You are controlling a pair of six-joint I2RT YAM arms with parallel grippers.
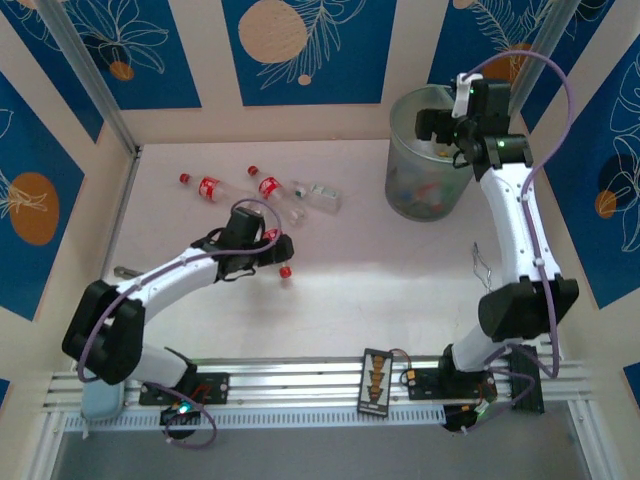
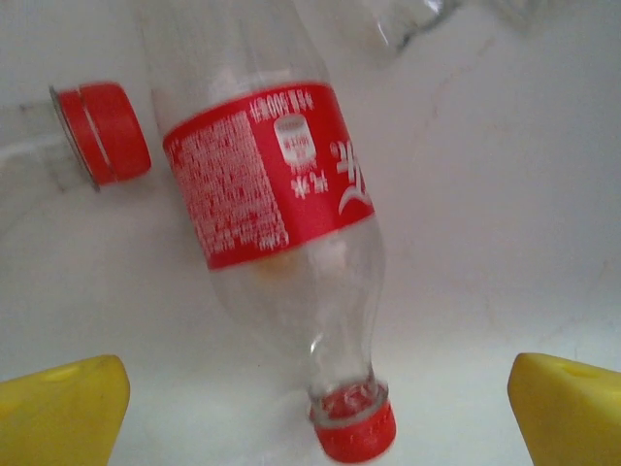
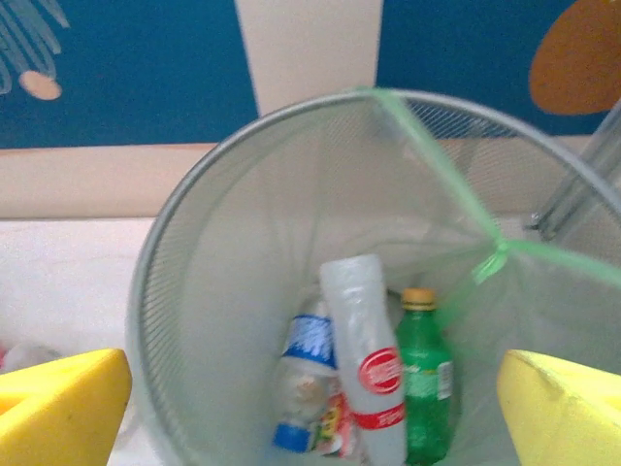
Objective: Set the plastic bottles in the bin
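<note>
While the right gripper (image 3: 310,413) hangs wide open and empty above the tall translucent grey-green bin (image 1: 412,188), the left gripper (image 2: 315,413), also spread and empty, hovers over the clear red-labelled plastic bottle (image 2: 272,175) lying on the white table (image 2: 485,243), its long axis crossing the jaws' closing line.

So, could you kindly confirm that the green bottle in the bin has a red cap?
Not quite: the green bottle in the bin has a yellow cap, not a red one, as the right wrist view shows.
</note>
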